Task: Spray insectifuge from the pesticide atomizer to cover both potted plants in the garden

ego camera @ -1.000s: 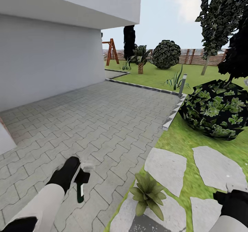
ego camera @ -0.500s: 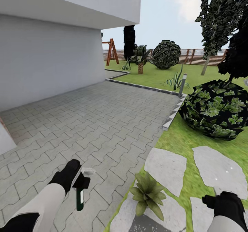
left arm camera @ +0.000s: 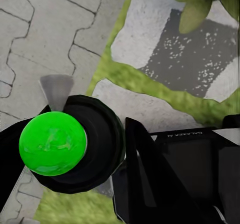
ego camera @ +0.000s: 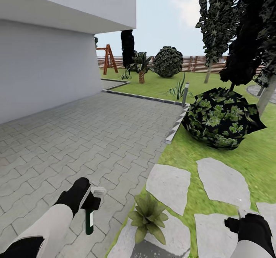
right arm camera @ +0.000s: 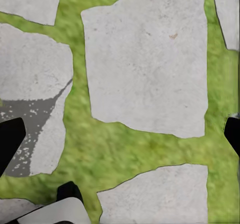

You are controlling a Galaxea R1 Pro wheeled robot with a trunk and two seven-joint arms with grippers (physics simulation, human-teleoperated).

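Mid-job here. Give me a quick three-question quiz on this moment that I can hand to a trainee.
1. True or false: the left gripper holds the pesticide atomizer.
2. The potted plant sits where? A) middle of the paving B) at the lawn's edge by the stepping stones C) against the fence
3. Fill in: the right gripper hangs above grass and ___ stones.

Key: 1 true; 2 B; 3 stepping.

Open paving (ego camera: 76, 135) lies ahead of your left gripper (ego camera: 89, 201), nothing standing on it. Potted plant (ego camera: 147, 216) sits low between your two arms, on the stepping stones (ego camera: 168, 187). Big round bush (ego camera: 219, 118) blocks the lawn ahead on your right. Below your right gripper (ego camera: 245, 223): flat stones and grass (right arm camera: 135, 149) only.
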